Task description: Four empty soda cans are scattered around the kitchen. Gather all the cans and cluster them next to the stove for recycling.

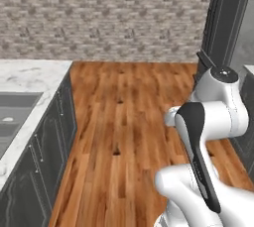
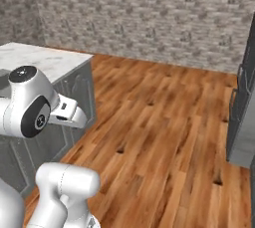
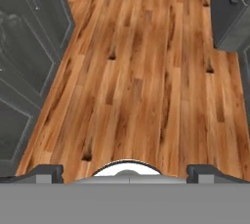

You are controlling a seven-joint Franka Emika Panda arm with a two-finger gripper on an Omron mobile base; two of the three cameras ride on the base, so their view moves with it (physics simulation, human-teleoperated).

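The soda cans and the stove are out of view. My gripper (image 3: 127, 171) is open, its two dark fingertips (image 3: 46, 171) set wide apart with nothing between them. It hangs over bare wooden floor (image 3: 141, 71) and looks along it. The white arm (image 1: 213, 117) is folded up close to the base.
A marble counter (image 1: 30, 75) with a sink (image 1: 12, 114) runs along the left above dark cabinet doors (image 3: 24, 52). A tall dark unit (image 2: 244, 112) stands on the right. A brick wall (image 1: 109, 13) closes the far end of the open wooden floor (image 1: 124, 122).
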